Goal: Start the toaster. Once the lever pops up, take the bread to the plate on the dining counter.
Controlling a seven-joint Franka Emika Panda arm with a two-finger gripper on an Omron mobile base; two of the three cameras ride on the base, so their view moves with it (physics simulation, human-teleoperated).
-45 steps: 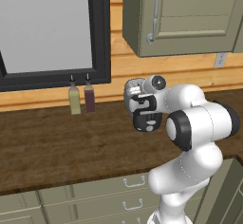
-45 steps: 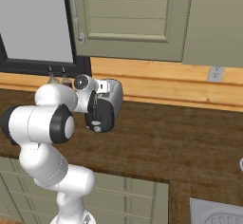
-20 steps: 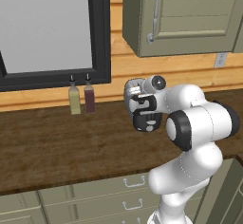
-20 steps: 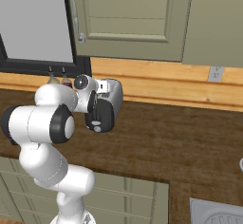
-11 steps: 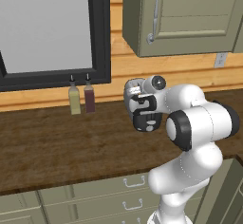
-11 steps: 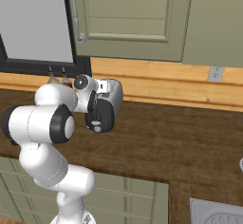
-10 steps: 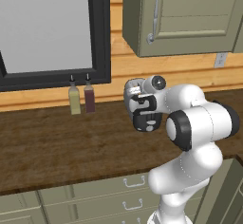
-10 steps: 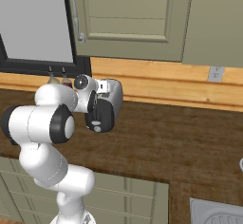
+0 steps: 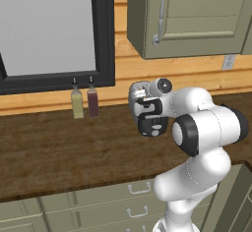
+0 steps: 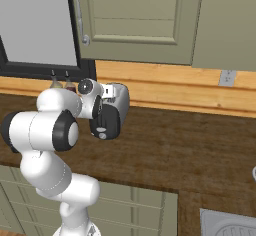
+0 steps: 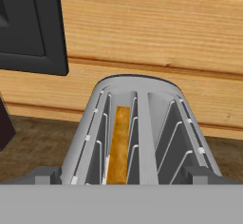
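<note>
The silver-grey toaster (image 10: pixel 120 99) stands on the dark wood worktop (image 10: pixel 190 150) against the wooden wall. Its black end panel (image 10: pixel 105 121) with the pale dial faces me. In the hand view I look along its two slots (image 11: pixel 142 123). The bread (image 11: pixel 118 142) sits low in the left slot, and just its golden-brown crust edge shows. My gripper (image 11: pixel 122 176) hovers at the toaster's near end, open, its fingertips (image 11: pixel 46 174) wide apart on either side of the body. The lever is too small to make out. The plate and the dining counter are out of view.
Two small bottles (image 9: pixel 78 103) (image 9: pixel 92 101) stand by the wall left of the toaster, under a black-framed window (image 9: pixel 103 39). A grey-green wall cabinet (image 9: pixel 192 19) hangs above. A wall socket (image 10: pixel 227 78) is to the right. A sink corner (image 10: pixel 230 225) lies at the near right.
</note>
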